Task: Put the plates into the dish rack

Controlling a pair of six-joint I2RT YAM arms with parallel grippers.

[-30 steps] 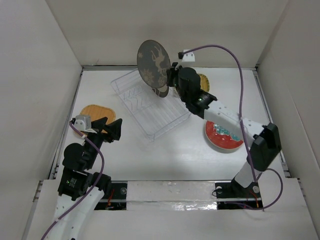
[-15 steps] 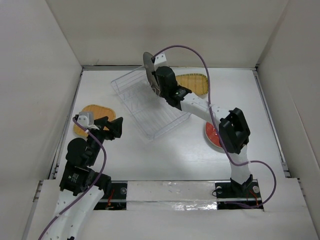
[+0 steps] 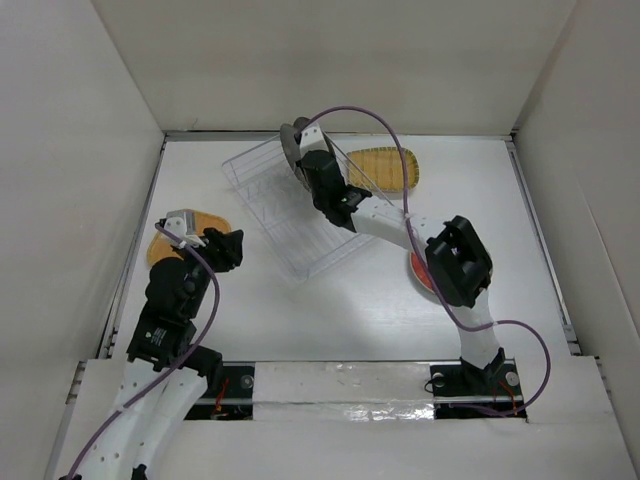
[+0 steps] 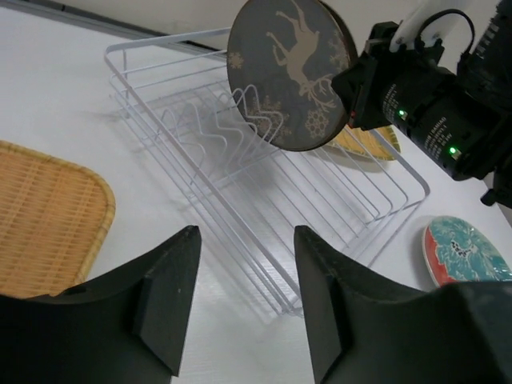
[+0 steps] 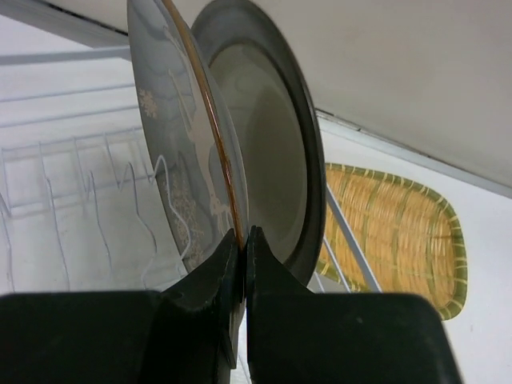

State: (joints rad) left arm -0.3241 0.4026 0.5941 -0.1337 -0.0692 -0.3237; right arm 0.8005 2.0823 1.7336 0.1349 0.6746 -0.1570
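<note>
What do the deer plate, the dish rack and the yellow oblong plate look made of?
Deer plate: smooth dark grey with slight sheen and printed motif, probably glazed ceramic or melamine. Dish rack: thin white wire, likely coated metal. Yellow oblong plate: fine parallel ribs, matt, like woven bamboo or a moulded imitation.

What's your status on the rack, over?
Right gripper shut on deer plate, upright over dish rack's far end. Left gripper open, empty. Grey-rimmed plate standing close behind deer plate.
</note>
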